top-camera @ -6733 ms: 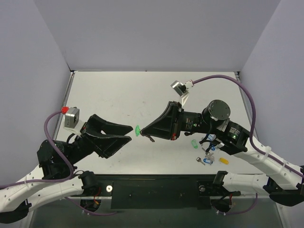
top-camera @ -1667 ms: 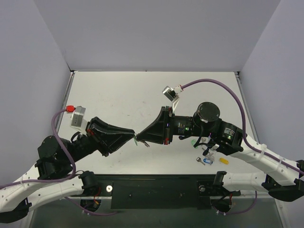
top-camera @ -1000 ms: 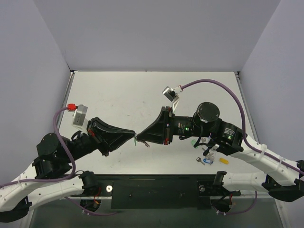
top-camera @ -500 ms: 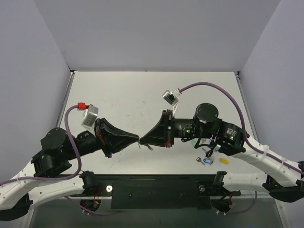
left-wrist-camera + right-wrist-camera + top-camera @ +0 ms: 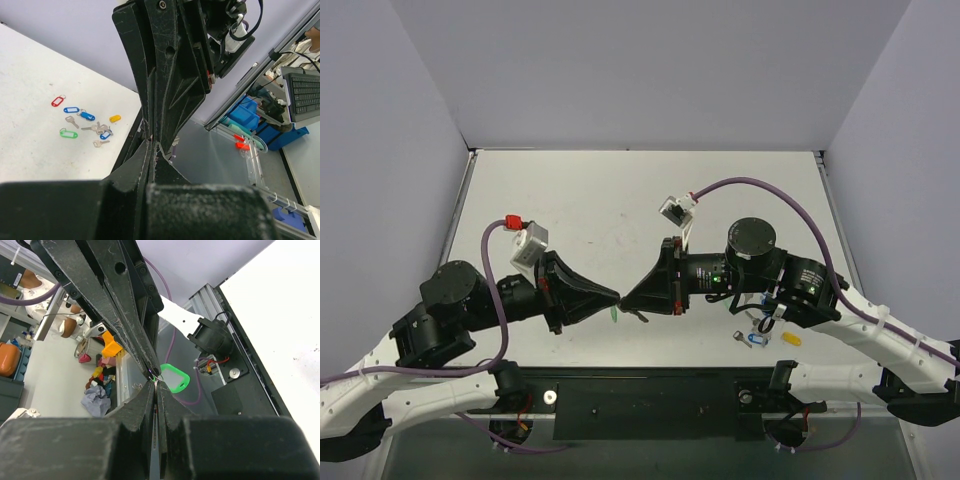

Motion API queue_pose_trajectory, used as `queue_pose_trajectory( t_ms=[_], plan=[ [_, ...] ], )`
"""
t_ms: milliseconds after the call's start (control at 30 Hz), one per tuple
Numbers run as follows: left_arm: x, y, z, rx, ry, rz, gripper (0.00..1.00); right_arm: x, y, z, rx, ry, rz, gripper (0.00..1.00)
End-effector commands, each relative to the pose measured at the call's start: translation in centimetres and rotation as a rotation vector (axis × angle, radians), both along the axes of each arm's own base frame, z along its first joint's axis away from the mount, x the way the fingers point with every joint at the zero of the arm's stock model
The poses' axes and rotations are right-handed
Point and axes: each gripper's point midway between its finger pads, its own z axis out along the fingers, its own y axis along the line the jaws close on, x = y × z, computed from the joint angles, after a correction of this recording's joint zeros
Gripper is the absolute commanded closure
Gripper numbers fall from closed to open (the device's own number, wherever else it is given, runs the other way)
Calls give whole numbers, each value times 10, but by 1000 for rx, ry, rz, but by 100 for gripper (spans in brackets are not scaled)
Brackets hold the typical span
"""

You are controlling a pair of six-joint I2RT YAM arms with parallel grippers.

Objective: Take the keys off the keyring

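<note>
Top external | left gripper (image 5: 616, 297) and right gripper (image 5: 624, 299) met tip to tip above the table's (image 5: 570, 190) near centre | both jaws were pressed together, right pinching the keyring (image 5: 156, 376), left's hold unclear | green key (image 5: 173, 378) tag hung just below the tips | loose keys and tags (image 5: 758, 336) lay on the near right

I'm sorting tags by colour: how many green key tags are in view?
2. One green tag hangs where the left gripper and right gripper meet; the other green tag lies in the loose pile on the table. The right arm may hide more.
</note>
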Motion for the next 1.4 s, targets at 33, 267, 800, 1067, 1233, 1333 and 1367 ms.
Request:
queue_pose_trajectory(
  t_ms=[33,267,800,1067,1233,1333,1367],
  plan=[
    [-9,-23,-44,164,62,-110,100,-2,7,61,190,-101,15,100],
    [-11,-31,-58,213,88,-149,100,-4,9,64,193,-101,31,100],
    [18,2,-17,31,51,105,33,-2,11,42,127,-80,24,100],
    [1,32,20,-158,4,94,33,2,15,44,141,-72,8,100],
    [-5,43,30,-229,-15,85,35,3,18,46,145,-54,3,100],
    [-7,51,41,-326,-23,89,43,3,21,53,178,-59,8,100],
    [-8,53,38,-342,-19,91,47,3,21,54,184,-56,6,100]
  ],
)
